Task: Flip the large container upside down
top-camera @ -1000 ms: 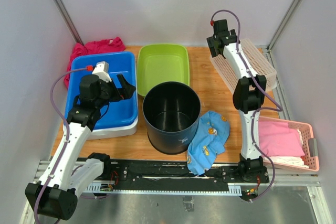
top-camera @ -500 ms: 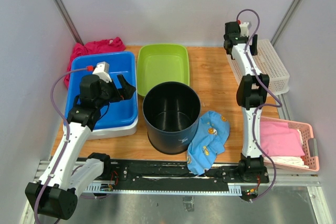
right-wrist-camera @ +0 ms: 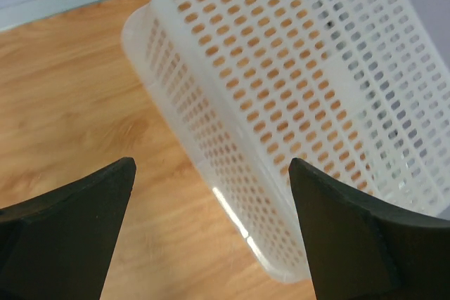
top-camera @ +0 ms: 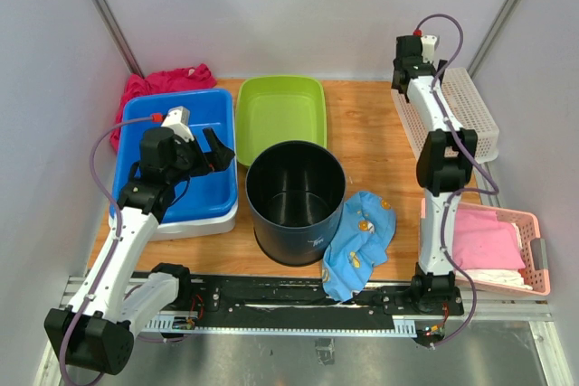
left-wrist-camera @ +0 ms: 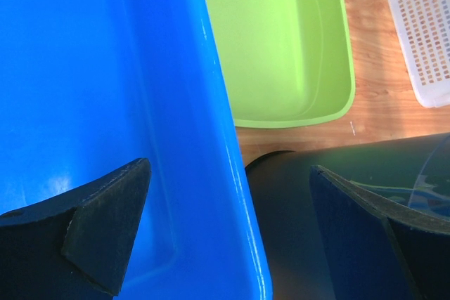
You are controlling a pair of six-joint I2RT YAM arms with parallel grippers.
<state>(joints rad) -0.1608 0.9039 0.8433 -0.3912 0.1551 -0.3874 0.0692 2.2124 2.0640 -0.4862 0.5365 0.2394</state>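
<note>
The large black round plastic bucket [top-camera: 296,201] stands upright, mouth up. The left gripper [left-wrist-camera: 226,173] hovers just left of it, jaws spread wide and holding nothing, straddling the rim of the blue plastic tub [top-camera: 194,119] that sits close against the bucket's left side. The right gripper [right-wrist-camera: 211,166], also agape and empty, hangs well behind and to the right of the bucket, over the white perforated basket [top-camera: 461,110]. The bucket is hemmed in, which is the main risk. Tipping it leftward would likely shove the tub, and tipping it backward would hit the green plastic basin [top-camera: 280,115] just behind. The blue patterned cloth [top-camera: 360,241] lying against its right side could get caught under the rim and leave it tilted. A one-handed pinch on the smooth wall may also slip.
</note>
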